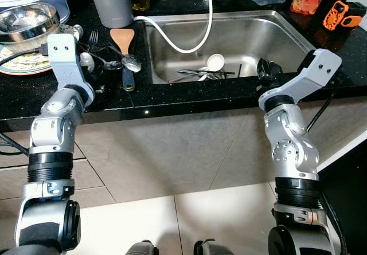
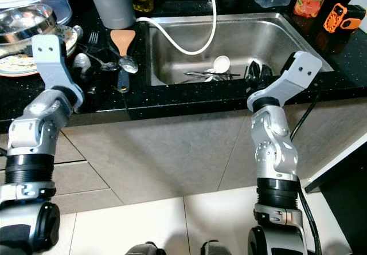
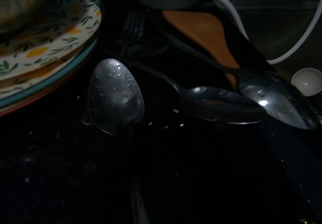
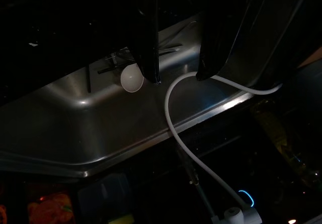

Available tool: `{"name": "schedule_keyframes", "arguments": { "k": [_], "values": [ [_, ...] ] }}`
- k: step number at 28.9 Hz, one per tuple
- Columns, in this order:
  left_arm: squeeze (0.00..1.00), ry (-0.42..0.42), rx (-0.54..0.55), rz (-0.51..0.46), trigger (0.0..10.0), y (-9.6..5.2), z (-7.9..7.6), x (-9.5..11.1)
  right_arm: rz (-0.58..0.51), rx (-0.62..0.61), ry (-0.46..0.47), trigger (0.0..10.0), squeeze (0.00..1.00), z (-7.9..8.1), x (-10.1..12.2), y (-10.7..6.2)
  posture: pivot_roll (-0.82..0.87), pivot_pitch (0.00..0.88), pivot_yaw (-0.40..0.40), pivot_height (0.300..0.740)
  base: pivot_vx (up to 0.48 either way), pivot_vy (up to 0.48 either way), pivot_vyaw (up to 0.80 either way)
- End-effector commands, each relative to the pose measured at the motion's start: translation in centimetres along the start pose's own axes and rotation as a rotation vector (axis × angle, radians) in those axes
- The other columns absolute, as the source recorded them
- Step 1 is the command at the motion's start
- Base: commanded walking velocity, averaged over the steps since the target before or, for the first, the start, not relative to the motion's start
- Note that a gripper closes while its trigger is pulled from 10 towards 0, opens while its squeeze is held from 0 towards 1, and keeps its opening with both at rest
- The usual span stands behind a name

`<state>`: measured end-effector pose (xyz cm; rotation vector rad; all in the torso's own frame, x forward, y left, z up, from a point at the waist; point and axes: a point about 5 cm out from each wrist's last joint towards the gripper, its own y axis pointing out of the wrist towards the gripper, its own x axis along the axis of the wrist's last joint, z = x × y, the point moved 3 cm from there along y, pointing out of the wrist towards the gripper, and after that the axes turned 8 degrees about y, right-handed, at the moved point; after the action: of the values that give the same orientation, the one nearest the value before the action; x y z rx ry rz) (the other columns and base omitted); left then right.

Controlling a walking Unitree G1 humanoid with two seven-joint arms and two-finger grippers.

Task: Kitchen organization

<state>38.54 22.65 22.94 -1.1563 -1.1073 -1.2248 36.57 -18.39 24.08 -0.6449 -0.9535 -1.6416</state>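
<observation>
Both eye views look steeply down from the head at counter and sink. Left wrist view sits close over spoons; right wrist view faces the sink, shared with both eyes.

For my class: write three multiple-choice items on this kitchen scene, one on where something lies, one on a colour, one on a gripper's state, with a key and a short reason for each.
1. Where does the white spoon lie?
A. in the sink
B. on the patterned plate
C. on the floor

2. What colour is the hose that loops into the sink?
A. black
B. white
C. orange

3. How do the right gripper fingers stand?
A. shut on a fork
B. shut on the hose
C. open, holding nothing

Key: 1 A, it rests on the basin floor among metal cutlery; 2 B, it is white along its curve; 3 C, the right wrist view shows a gap between its fingers.
</observation>
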Motion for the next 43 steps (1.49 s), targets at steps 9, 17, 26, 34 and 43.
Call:
{"name": "schedule_keyframes", "arguments": {
  "k": [9, 17, 26, 34, 43],
  "values": [
    [0.00, -0.108, 0.095, 0.260, 10.0, -0.3, 0.3, -4.6, -0.004, -0.007, 0.002, 10.0, 0.00, -0.4, -0.2, 0.1, 0.09, 0.059, -0.007, 0.740, 0.000, 0.000, 0.00],
    [0.00, -0.132, 0.236, 0.395, 10.0, -0.2, 2.5, -6.9, 0.001, -0.004, 0.003, 10.0, 0.00, -0.3, -0.3, 0.2, 0.09, 0.056, -0.008, 0.740, 0.000, 0.000, 0.00],
    [0.00, -0.079, 0.195, 0.500, 0.0, -0.6, 1.7, -8.8, -0.005, -0.007, 0.003, 10.0, 0.00, -0.5, -0.2, 0.1, 0.09, 0.055, -0.004, 0.740, 0.000, 0.000, 0.00],
    [0.00, 0.015, 0.205, 0.559, 0.0, -1.2, 2.5, -10.4, -0.009, -0.016, 0.008, 10.0, 0.00, -0.6, -0.2, 0.0, 0.09, 0.054, 0.007, 0.740, 0.000, 0.000, 0.00],
    [0.00, 0.211, 0.260, 0.087, 10.0, 0.1, 2.2, -2.2, -0.017, -0.011, 0.010, 10.0, 0.00, -0.5, 0.0, 0.2, 0.10, 0.041, -0.002, 0.740, 0.000, 0.000, 0.00]
  ]
}}
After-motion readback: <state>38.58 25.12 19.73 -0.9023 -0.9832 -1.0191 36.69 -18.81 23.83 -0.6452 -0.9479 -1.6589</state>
